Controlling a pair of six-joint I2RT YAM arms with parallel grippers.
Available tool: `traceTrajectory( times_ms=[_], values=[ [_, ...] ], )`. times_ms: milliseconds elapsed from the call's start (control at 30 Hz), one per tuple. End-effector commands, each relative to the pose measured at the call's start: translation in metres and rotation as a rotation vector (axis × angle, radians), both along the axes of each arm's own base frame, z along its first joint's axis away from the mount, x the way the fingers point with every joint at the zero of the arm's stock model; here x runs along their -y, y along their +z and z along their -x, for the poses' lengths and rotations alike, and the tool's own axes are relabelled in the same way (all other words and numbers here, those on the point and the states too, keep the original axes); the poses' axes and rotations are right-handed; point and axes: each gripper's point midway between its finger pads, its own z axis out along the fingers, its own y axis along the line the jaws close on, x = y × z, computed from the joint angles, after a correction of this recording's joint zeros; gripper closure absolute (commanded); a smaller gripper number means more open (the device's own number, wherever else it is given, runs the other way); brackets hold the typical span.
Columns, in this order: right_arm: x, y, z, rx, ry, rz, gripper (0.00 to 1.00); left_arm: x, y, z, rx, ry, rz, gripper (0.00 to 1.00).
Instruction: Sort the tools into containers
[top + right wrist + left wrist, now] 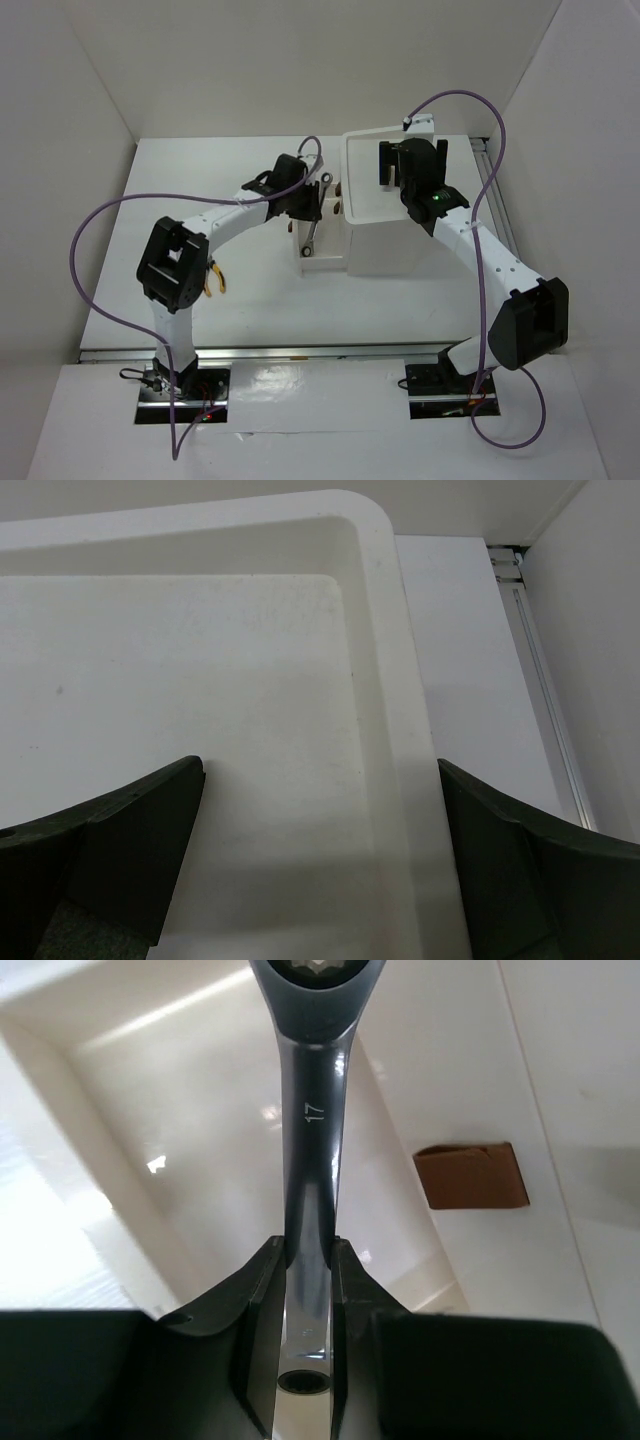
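Observation:
My left gripper [307, 1245] is shut on the shaft of a silver wrench [313, 1120] marked 17. The wrench hangs over a pulled-out white drawer [190, 1130] of the containers unit [385, 245]. From above, the left gripper [303, 205] is beside the unit's left face, and the wrench [311, 240] sticks out below it. My right gripper [320, 780] stands open over the shallow top tray [375, 600] with nothing between its fingers; the top view has it [405, 168] above the tray [352, 170]. Yellow-and-orange pliers [213, 280] lie on the table, partly hidden by the left arm.
Brown drawer knobs [339, 198] show on the unit's left face, and one knob [470, 1175] appears in the left wrist view. White walls close in the table on three sides. An aluminium rail [545, 670] runs along the right edge. Purple cables loop over both arms.

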Motion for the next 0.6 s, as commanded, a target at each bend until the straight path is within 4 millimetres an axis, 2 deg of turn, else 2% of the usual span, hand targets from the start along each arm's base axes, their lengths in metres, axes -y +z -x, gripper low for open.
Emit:
traceTrajectory(
  times_ms=[0,67,100,133,167,200,233,267,300,367,500,567],
  values=[
    [-0.061,-0.119,0.063,-0.43,0.24,-0.044,0.0,-0.006,0.049,-0.02,0.125,0.008,-0.01,1.0],
    [-0.062,-0.117,0.061,-0.421,0.241,-0.048,0.0,-0.009,0.042,-0.018,0.091,0.022,-0.031,1.0],
    [-0.062,-0.117,0.061,-0.421,0.241,-0.048,0.0,-0.008,0.041,-0.02,0.091,0.022,-0.031,0.94],
    [-0.062,-0.117,0.061,-0.421,0.241,-0.048,0.0,-0.008,0.039,-0.018,0.071,0.036,-0.025,0.87],
    [-0.062,-0.117,0.061,-0.421,0.241,-0.048,0.0,-0.006,0.035,-0.016,0.058,0.023,-0.019,0.72],
    [-0.062,-0.117,0.061,-0.421,0.241,-0.048,0.0,-0.004,0.04,-0.019,0.068,0.023,-0.013,0.62],
    [-0.062,-0.117,0.061,-0.421,0.241,-0.048,0.0,-0.002,0.039,-0.015,0.064,0.019,-0.023,0.54],
    [-0.062,-0.117,0.061,-0.421,0.241,-0.048,0.0,0.001,0.039,-0.013,0.058,0.006,-0.012,0.49],
    [-0.062,-0.117,0.061,-0.421,0.241,-0.048,0.0,0.001,0.046,-0.014,0.076,0.006,-0.001,0.47],
    [-0.062,-0.117,0.061,-0.421,0.241,-0.048,0.0,0.004,0.043,-0.009,0.059,-0.018,0.012,0.43],
    [-0.061,-0.119,0.063,-0.43,0.24,-0.044,0.0,-0.001,0.052,-0.007,0.064,0.005,0.007,0.25],
    [-0.061,-0.119,0.063,-0.43,0.24,-0.044,0.0,-0.011,0.078,-0.007,0.117,0.072,0.021,0.25]
  ],
)
